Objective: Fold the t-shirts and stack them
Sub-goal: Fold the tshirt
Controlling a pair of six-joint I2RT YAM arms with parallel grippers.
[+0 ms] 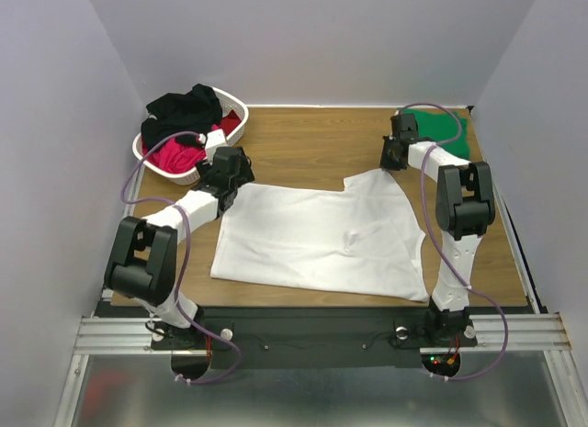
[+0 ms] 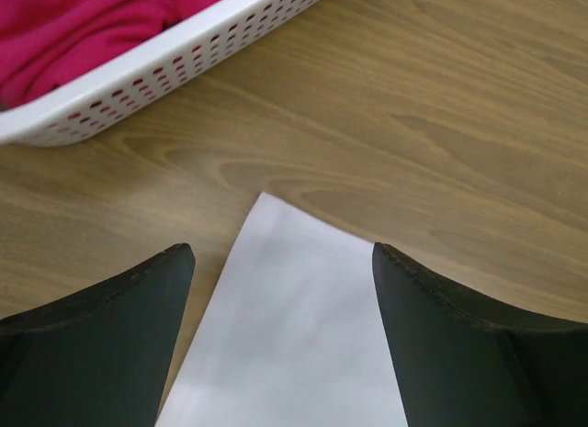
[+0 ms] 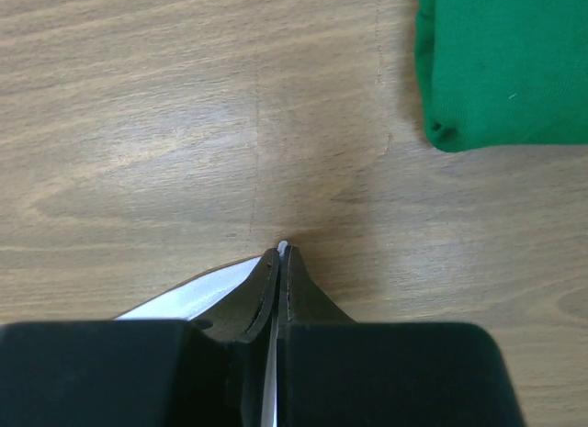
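**Cloth pinched on the right, corner loose on the left**

Your white t-shirt (image 1: 303, 243) lies spread across the middle of the table (image 1: 303, 138). It is mostly flat, with a small pucker near its centre and some doubled layers toward the right side. The right gripper (image 3: 280, 252) is closed tight on a far edge of it. In the wrist view a thin sliver of white shows between the pressed fingertips, so the bite looks shallow. The left gripper (image 2: 283, 257) stands wide apart over the shirt's far left corner. The corner's tip lies between its fingers, not gripped.

Expect this shirt to be light, limp and without any stiffness. It will drape from whatever two points you hold and sag between them. It should slide easily on the smooth wood, so a drag may bunch it instead of moving it whole. A thin pinch can slip out, so I'd judge a deeper bite on the left corner safer: take a good width of edge, not just the tip. Hold both points level so the far edge folds over straight.

The green t-shirt (image 3: 505, 60) sits folded at the far right corner, just beyond the right gripper and apart from the white cloth. The black t-shirt (image 1: 184, 110) and red t-shirt (image 1: 175, 156) are heaped in the basket (image 2: 138, 73) at the far left, near the left gripper.
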